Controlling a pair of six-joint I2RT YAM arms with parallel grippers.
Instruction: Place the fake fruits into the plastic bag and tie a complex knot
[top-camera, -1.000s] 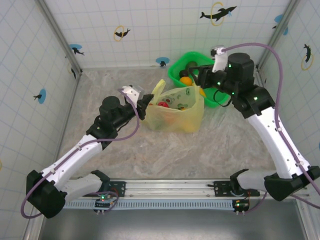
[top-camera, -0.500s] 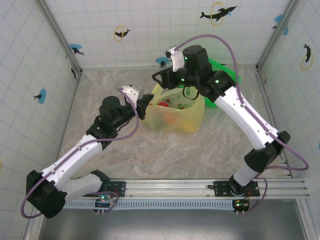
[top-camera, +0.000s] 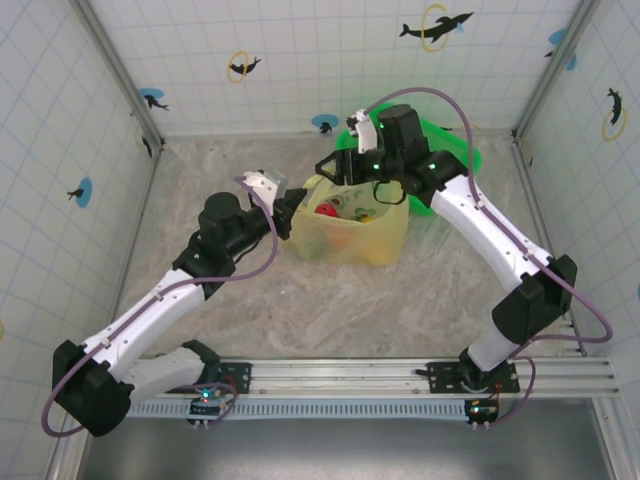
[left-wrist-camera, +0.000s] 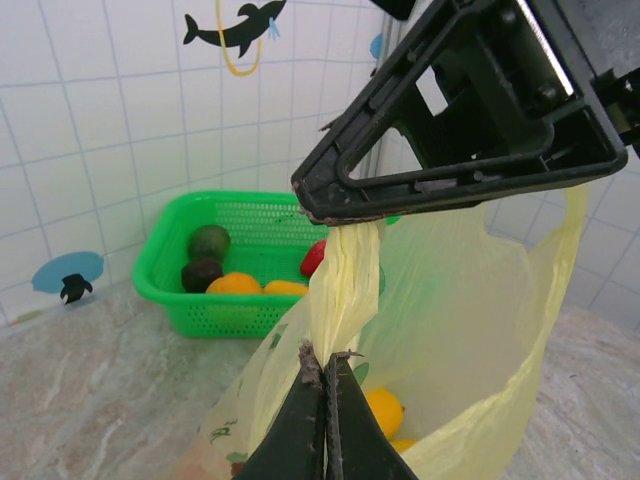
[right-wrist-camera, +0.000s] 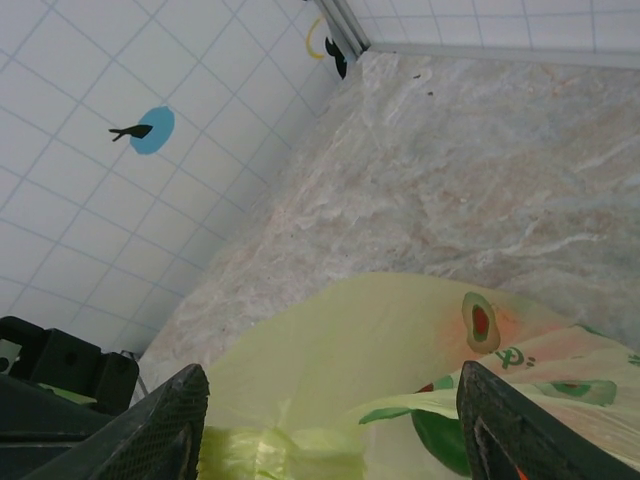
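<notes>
Jaws of the left gripper (left-wrist-camera: 325, 372) are pinched tight on a handle strip (left-wrist-camera: 345, 290) of the plastic bag (left-wrist-camera: 470, 330) at the bag's left rim. The strip runs taut upward from them to the underside of the right gripper (top-camera: 336, 166). That gripper hangs just above the bag's far-left rim with its jaws spread wide. In its wrist view the bunched pale strip sits low between the fingers (right-wrist-camera: 165, 430), close to one of them, and I cannot tell whether it touches either. Nothing is carried between them.

The bag stands open-mouthed on the table (top-camera: 400, 300), and some of the fake fruits (top-camera: 325, 209) lie inside it: a red one near the left gripper's side and a yellow one (left-wrist-camera: 383, 410) low against the bag's wall. Behind the bag, the green basket (left-wrist-camera: 180, 295) holds more: a dark green fruit (left-wrist-camera: 209, 241), a darker one beside it, two orange ones (left-wrist-camera: 233, 284) and a red one next to the bag's raised strip.

Loading looks part done. A few pieces are bagged, and at least five wait behind the bag. No knot shows in the handles, so the tying is all to come, likely once the basket is emptied.
</notes>
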